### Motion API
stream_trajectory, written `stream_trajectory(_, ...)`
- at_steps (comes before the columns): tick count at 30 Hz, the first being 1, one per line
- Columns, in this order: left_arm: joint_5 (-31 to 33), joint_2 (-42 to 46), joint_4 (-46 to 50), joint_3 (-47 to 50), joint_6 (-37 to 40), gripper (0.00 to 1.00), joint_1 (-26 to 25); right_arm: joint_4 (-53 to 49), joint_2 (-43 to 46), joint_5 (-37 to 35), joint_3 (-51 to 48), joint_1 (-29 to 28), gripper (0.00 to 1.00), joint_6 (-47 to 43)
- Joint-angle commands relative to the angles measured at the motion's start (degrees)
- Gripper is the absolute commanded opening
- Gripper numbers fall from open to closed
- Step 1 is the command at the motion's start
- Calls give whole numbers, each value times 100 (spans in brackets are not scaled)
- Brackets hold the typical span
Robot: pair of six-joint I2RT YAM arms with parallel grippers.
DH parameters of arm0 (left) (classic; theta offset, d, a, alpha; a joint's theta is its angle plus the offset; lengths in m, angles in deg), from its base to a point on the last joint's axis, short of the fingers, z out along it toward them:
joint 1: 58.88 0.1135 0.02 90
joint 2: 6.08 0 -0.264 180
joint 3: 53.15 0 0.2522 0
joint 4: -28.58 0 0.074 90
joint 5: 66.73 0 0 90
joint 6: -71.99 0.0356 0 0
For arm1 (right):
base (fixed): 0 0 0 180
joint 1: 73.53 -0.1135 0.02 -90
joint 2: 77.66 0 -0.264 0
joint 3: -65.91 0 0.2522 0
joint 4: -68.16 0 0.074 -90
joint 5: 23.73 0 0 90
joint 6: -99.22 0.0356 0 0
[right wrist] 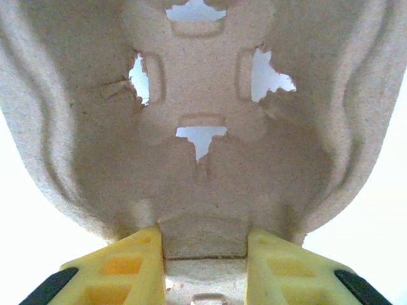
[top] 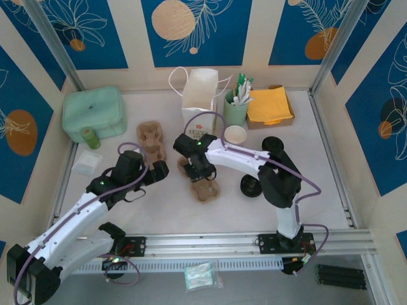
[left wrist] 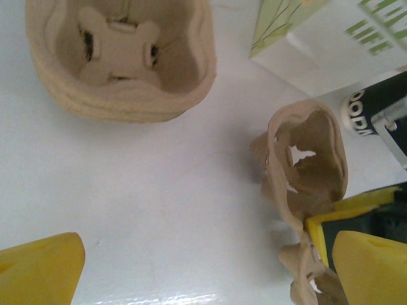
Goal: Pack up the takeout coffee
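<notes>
White tabletop (top: 191, 213), boxed in by cream walls hung with blue leaf-print panels (top: 197, 25). One kraft paper cup (top: 235, 135) stands upright and lidless just in front of the green utensil cup (top: 233, 111), near the white paper bag (top: 200, 95). There are two pulp trays. The far carrier (top: 151, 140) lies near the left gripper (top: 159, 171), whose fingers gape wide apart. The near carrier (top: 205, 185) is pinched by its centre ridge in the right gripper (right wrist: 203, 260). Two lids lie to the right: far black lid (top: 273, 145), near black lid (top: 250, 186).
</notes>
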Motion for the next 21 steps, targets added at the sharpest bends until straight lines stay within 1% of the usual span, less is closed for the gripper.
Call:
stream_trajectory(1, 80, 20, 173, -496, 269, 99, 71, -178, 617, 138, -145, -46, 29, 202)
stream_trajectory(6, 91, -344, 230, -1231, 613, 99, 113, -186, 1264, 202, -343, -36, 29, 339)
stream_trajectory(10, 36, -841, 222, -1968, 988, 99, 211, -226, 1757, 240, -441, 18, 29, 426)
stream_trajectory(17, -358, -2132, 52, -3419, 1536, 99, 586, -260, 2537, 615, -352, 383, 29, 480)
stream_trajectory(21, -648, -2860, -186, -4113, 1608, 99, 846, -324, 2814, 795, -117, 662, 29, 445)
